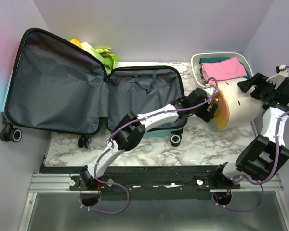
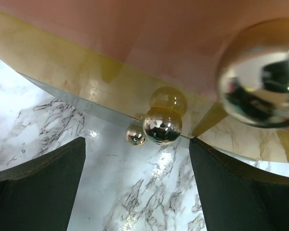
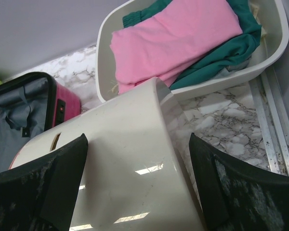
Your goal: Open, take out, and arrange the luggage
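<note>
The luggage [image 1: 86,91] lies open on the left, its dark grey lining up and its lid spread to the left; its grey lining and pink edge [image 3: 67,98] show in the right wrist view. A white round container [image 1: 238,108] lies on its side at the right, its amber end [image 1: 220,110] facing the luggage. My left gripper [image 1: 209,108] is open right before that amber end [image 2: 135,48] and its chrome ball feet [image 2: 162,126], with only marble between the fingers. My right gripper [image 3: 137,144] is open over the container's white wall [image 3: 125,168].
A white tray [image 1: 196,62] at the back right holds a folded pink cloth [image 1: 224,69] and a teal one [image 3: 221,53]. Something green and yellow [image 1: 98,53] pokes up behind the luggage. A metal rail [image 3: 272,125] runs along the table's right edge.
</note>
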Controlling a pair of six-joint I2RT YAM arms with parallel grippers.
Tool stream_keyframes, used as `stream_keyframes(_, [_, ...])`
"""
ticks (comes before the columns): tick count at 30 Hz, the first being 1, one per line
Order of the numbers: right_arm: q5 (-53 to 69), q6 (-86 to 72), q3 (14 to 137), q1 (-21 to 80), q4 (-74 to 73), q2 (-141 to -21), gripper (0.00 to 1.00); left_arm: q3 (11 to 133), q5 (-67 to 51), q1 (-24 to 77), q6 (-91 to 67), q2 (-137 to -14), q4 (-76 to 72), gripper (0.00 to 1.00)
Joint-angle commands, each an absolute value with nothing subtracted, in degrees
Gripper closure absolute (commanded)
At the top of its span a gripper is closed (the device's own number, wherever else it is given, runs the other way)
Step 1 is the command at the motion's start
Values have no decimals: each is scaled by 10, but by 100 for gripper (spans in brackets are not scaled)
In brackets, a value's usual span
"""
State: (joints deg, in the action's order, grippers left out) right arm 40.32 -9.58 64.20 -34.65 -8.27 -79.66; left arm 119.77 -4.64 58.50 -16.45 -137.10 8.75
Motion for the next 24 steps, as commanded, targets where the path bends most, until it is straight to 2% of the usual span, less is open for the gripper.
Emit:
stream_keyframes(1, [420,-106,615,-334,-179,-811,8,1267,-98,593,-215,-1405,-22,4])
stream_keyframes(11, [411,-105,611,-334,-201,-756,8,1301,-113,592,-238,-1412,-30,1])
stream_keyframes(19, [230,-139,584,-340,-248,-695,6,1346,-117,599,-303,-1456,-54,1])
stream_keyframes(24, [176,-146,614,-345,-277,-723,5,1337,-116,600,-304,-1444,-55,1])
